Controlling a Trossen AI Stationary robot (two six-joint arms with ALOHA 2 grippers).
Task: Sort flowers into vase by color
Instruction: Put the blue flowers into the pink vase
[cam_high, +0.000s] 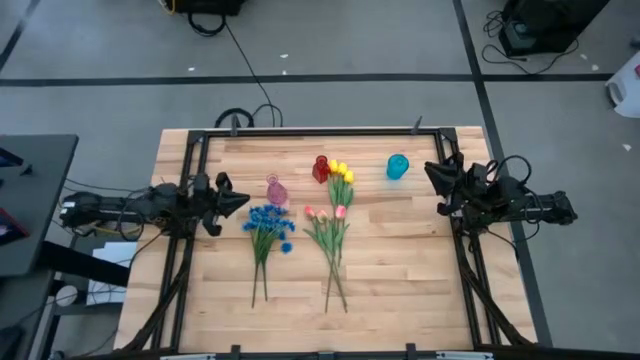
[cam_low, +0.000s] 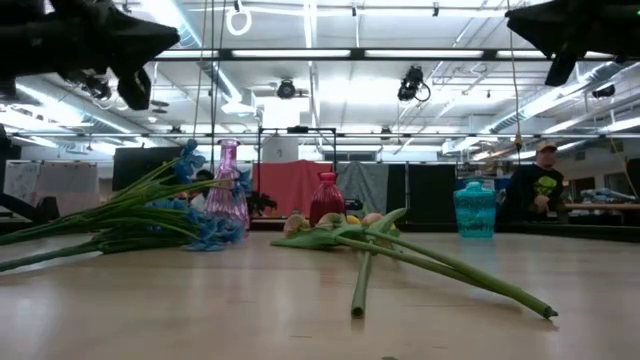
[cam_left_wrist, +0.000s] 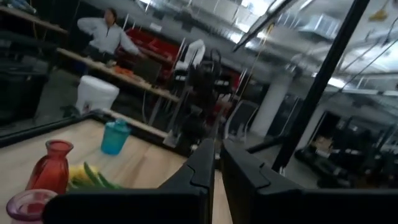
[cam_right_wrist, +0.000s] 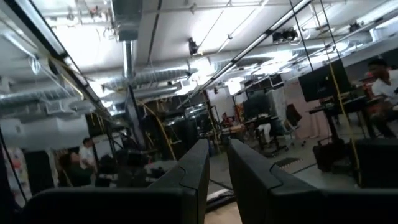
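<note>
Three bunches of flowers lie flat on the wooden table. The blue blossoms (cam_high: 267, 221) (cam_low: 205, 226) are left of centre, with stems running toward the near edge. Pink tulips (cam_high: 324, 213) and yellow tulips (cam_high: 342, 173) (cam_left_wrist: 84, 175) lie together at the centre. Behind them stand a pink vase (cam_high: 276, 190) (cam_low: 228, 184), a red vase (cam_high: 320, 168) (cam_left_wrist: 51, 164) and a teal vase (cam_high: 397, 166) (cam_low: 475, 208). My left gripper (cam_high: 238, 200) (cam_left_wrist: 217, 147) hovers shut left of the pink vase, above the table. My right gripper (cam_high: 431, 173) (cam_right_wrist: 217, 144) hovers partly open right of the teal vase.
A black frame (cam_high: 320, 132) borders the table's far and side edges. The tulip stems (cam_low: 450, 270) stretch toward the near edge. Bare wood lies near the front edge and on the right half (cam_high: 410, 260). People stand in the room beyond the table (cam_low: 540, 180).
</note>
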